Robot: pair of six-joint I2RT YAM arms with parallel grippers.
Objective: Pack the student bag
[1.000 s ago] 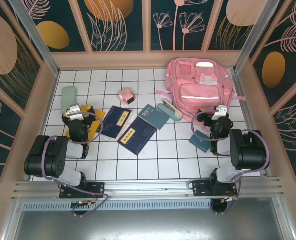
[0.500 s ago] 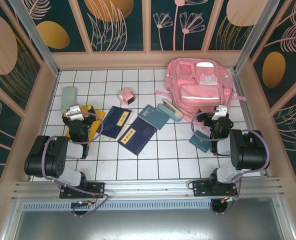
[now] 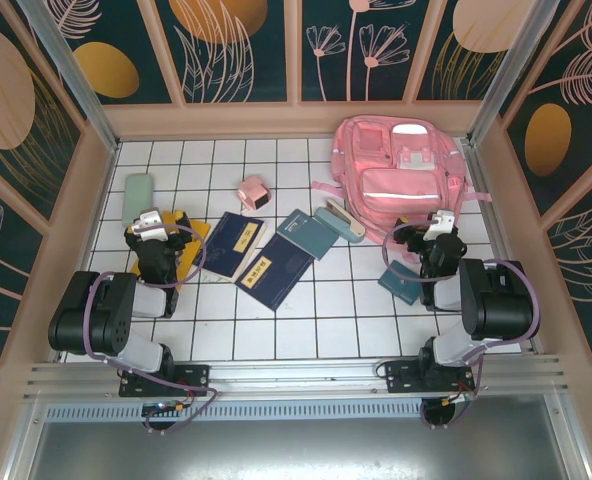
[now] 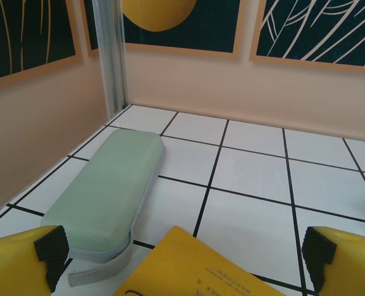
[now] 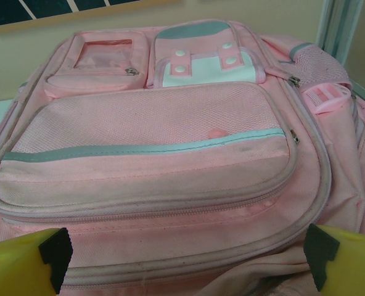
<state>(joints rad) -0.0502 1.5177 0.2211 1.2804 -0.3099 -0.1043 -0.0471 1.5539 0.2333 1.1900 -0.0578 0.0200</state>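
Note:
The student bag (image 3: 396,170) is a large pink backpack lying at the back right of the tiled table, its zips closed. In the right wrist view the student bag (image 5: 158,135) lies directly ahead. My right gripper (image 3: 440,224) (image 5: 188,251) sits just in front of the bag's near edge, open, with nothing between its fingers. My left gripper (image 3: 149,226) (image 4: 185,248) is open over the corner of a yellow book (image 3: 183,240) (image 4: 198,266). A pale green pencil case (image 3: 137,198) (image 4: 105,185) lies just beyond it, to the left.
Two navy books (image 3: 233,242) (image 3: 274,270) lie mid-table, with teal notebooks (image 3: 308,233) and a slim teal and white case (image 3: 340,223) to their right. A small pink item (image 3: 253,193) sits behind them. A teal book (image 3: 401,282) lies under my right arm. Walls enclose the table.

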